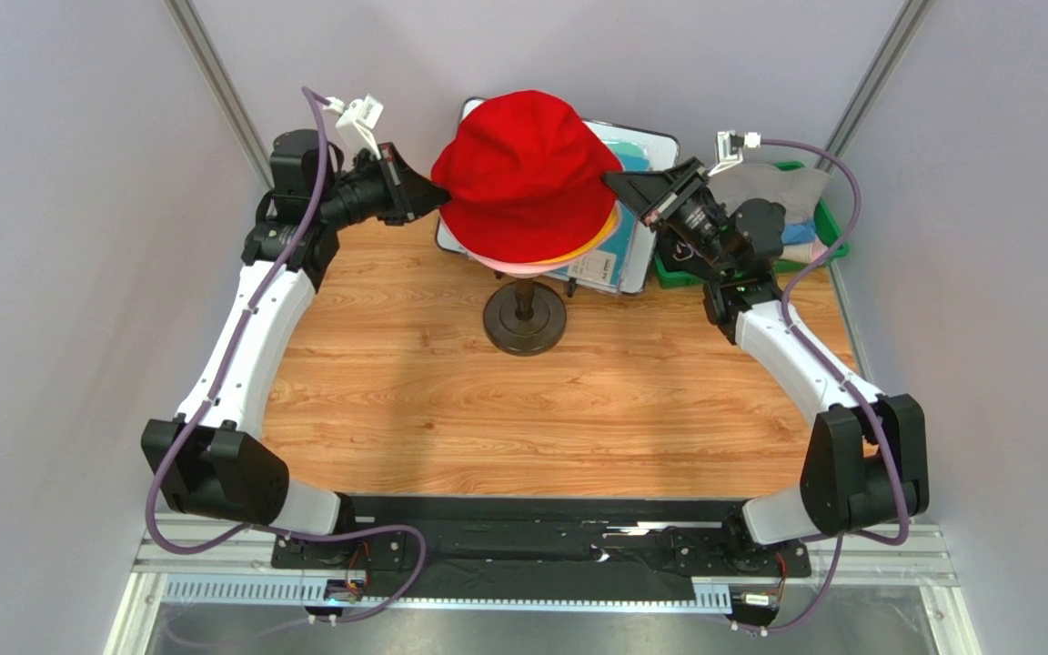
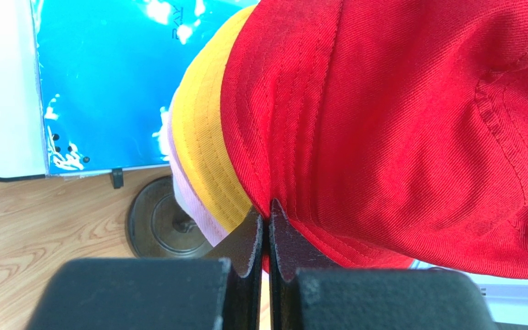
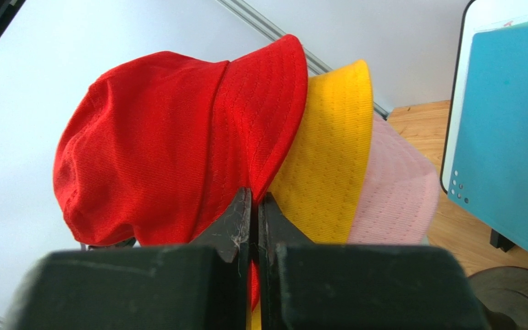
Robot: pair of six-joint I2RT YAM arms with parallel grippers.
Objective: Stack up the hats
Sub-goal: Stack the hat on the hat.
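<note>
Here, a red cloth bucket hat [image 1: 527,157] tops a stack of hats, gripped at both sides of its brim.

The light-grained wooden table [image 1: 407,396] carries a flat teal sheet [image 2: 108,82] with a white frame at the back. In front of the sheet, the stack stands raised above a dark round base [image 1: 526,321]. The red hat lies uppermost, and beneath it the brim of an orange-yellow cloth hat [image 3: 329,151] shows, then that of a pink cloth hat [image 3: 397,192] at the bottom. The left gripper [image 1: 437,191] meets the red brim on its left edge, jaws pressed together on the cloth. The right gripper [image 1: 614,184] pinches the brim's right edge, red fabric caught between its closed jaws.
</note>
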